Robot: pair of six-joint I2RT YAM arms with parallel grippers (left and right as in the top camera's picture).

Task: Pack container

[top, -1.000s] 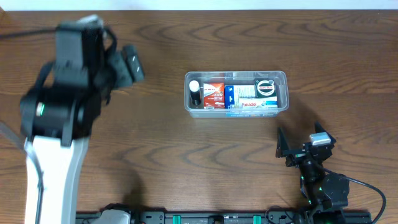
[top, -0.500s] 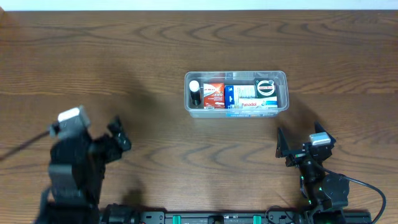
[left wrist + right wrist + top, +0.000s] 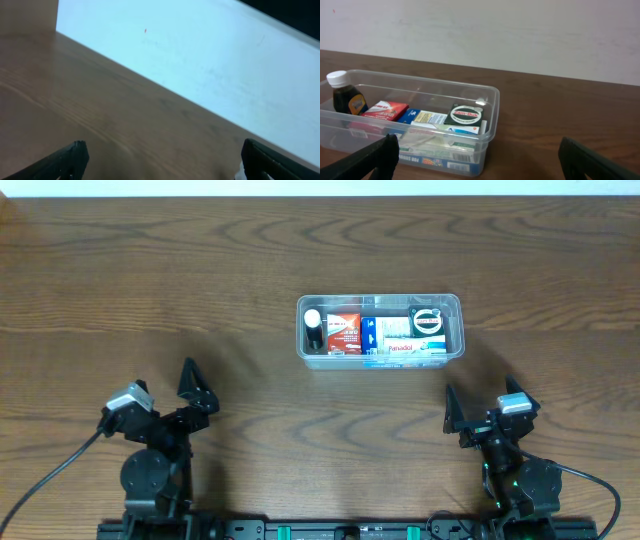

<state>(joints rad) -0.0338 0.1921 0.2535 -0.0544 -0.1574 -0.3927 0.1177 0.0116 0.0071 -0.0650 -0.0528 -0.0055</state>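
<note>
The clear plastic container (image 3: 455, 330) stands at mid table, right of centre. In it are a dark bottle with a white cap (image 3: 314, 328), a red box (image 3: 343, 331), blue and white boxes (image 3: 402, 338) and a square dark green box. The right wrist view shows the container (image 3: 489, 122) ahead and to the left, with the bottle (image 3: 343, 97) and the dark green box in it. My left gripper (image 3: 196, 393) is open and empty at the front left, far from the container. My right gripper (image 3: 482, 406) is open and empty, in front of the container's right end.
The wooden table (image 3: 250, 260) runs to a white wall at the back (image 3: 520, 35). The left wrist view shows only table wood and a pale wall (image 3: 210, 65) between the open fingers (image 3: 65, 160). Cables trail from both grippers.
My left arm has come down from high over the table's left side and is still moving, well above the table at the front left. The right arm and the container have not moved.
</note>
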